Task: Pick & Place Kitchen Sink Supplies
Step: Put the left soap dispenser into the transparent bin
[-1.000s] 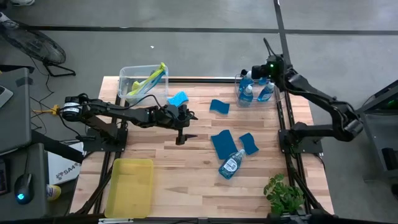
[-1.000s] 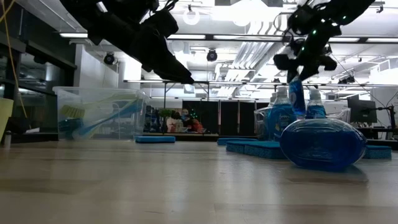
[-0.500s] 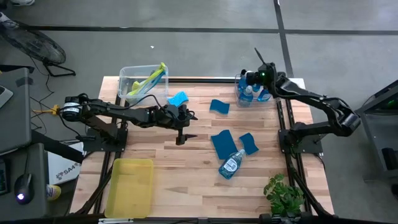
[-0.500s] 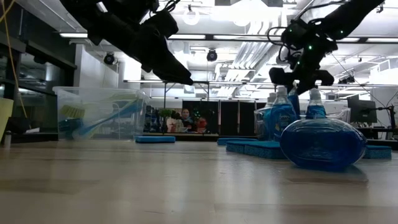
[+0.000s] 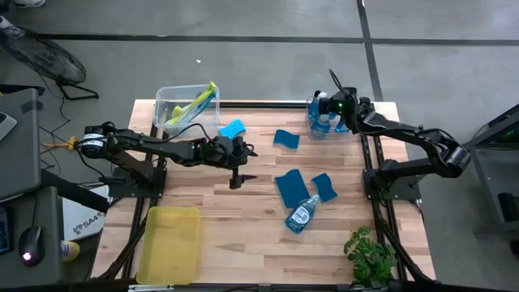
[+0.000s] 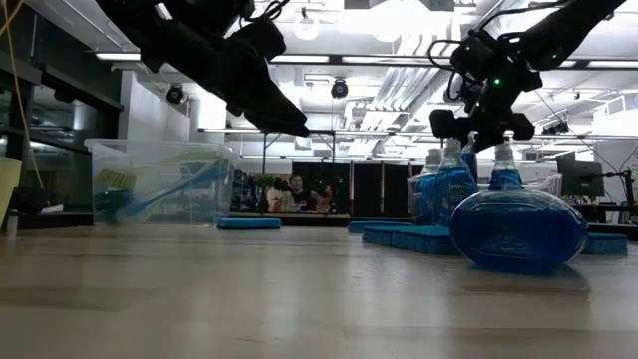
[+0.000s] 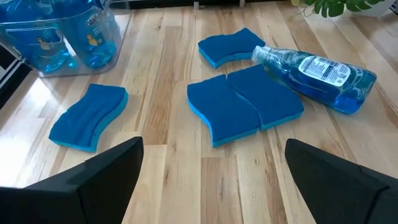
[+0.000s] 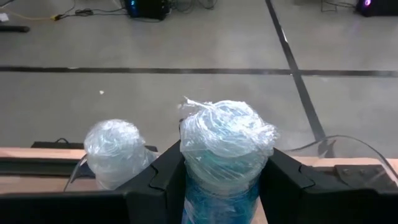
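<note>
My right gripper (image 8: 225, 186) (image 5: 326, 105) is at the far right corner, over a clear bin (image 5: 312, 130) of blue soap bottles, shut on one upright bottle (image 8: 225, 146) with a plastic-wrapped cap. A second wrapped cap (image 8: 117, 152) stands beside it. My left gripper (image 7: 211, 186) (image 5: 238, 168) hangs open above the table's middle. Past it lie several flat blue sponges (image 7: 224, 115) (image 7: 90, 118) and a soap bottle (image 7: 320, 71) (image 5: 302, 214) on its side. Yellow-green brushes (image 5: 195, 104) lean in a clear bin (image 5: 166, 109) at the far left. My right gripper pinches the bottle between its two fingers (image 8: 163, 180) just below the wrapped cap (image 8: 224, 180). It comes from the table's right side, slanting down. The bottle stands upright in the hold. Its lower part is hidden, so what it rests on cannot be seen.
A yellow tray (image 5: 170, 242) lies at the near left corner and a small green plant (image 5: 369, 253) at the near right. One lighter blue sponge (image 5: 232, 128) lies near the brush bin. Bare wood spreads in front of my left gripper and along the near edge.
My right gripper has carried the bottle toward the table's left and down, from above the bin to among the bottles standing in it. It has stayed shut on the bottle. My left arm has kept still.
</note>
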